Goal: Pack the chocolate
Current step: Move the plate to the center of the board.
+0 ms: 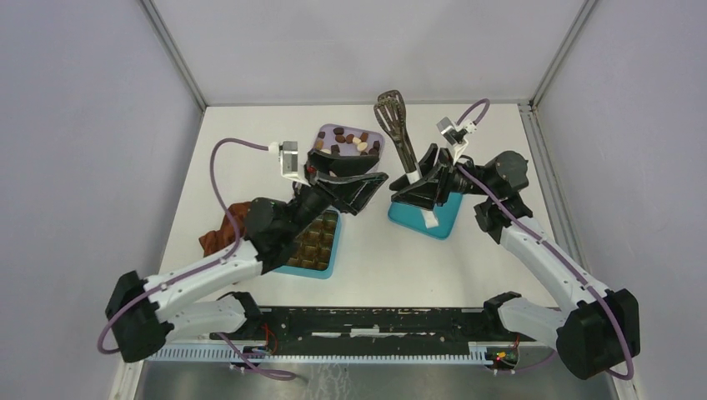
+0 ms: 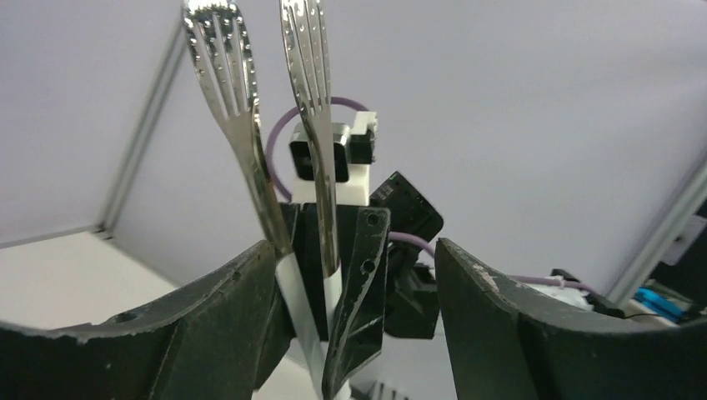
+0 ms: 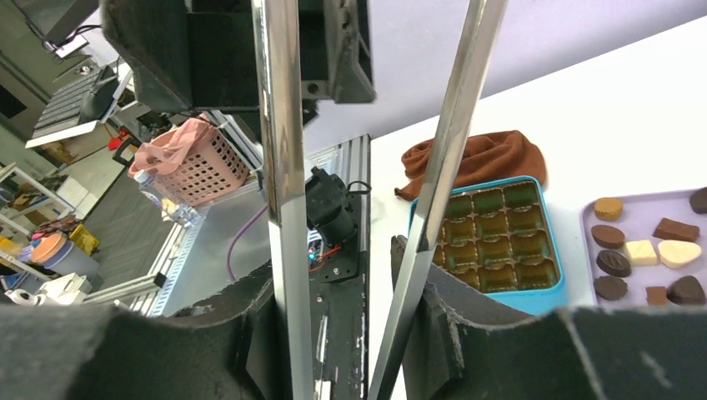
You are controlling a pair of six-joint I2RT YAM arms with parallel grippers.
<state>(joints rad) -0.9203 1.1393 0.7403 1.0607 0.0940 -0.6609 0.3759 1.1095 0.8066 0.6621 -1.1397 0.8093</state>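
**Ana:** Where was the chocolate at that moment?

**Ben:** It lay in the purple tray on the far part of the table, with dark, brown and cream pieces mixed. The teal box with its brown gridded insert stood nearer, partly under the left arm. A reddish-brown cloth lay crumpled just beside the box.

**Ana:** And the right gripper?

**Ben:** It held the metal tongs, low on their two arms. The slotted ends stood up above it. Under it lay a teal lid.

**Ana:** What did the left gripper do?

**Ben:** It hovered between the tray and the box and faced the tongs. Its fingers stood wide apart. In its own wrist view the tongs showed in the gap between them. Whether one finger touched them, he could not tell.
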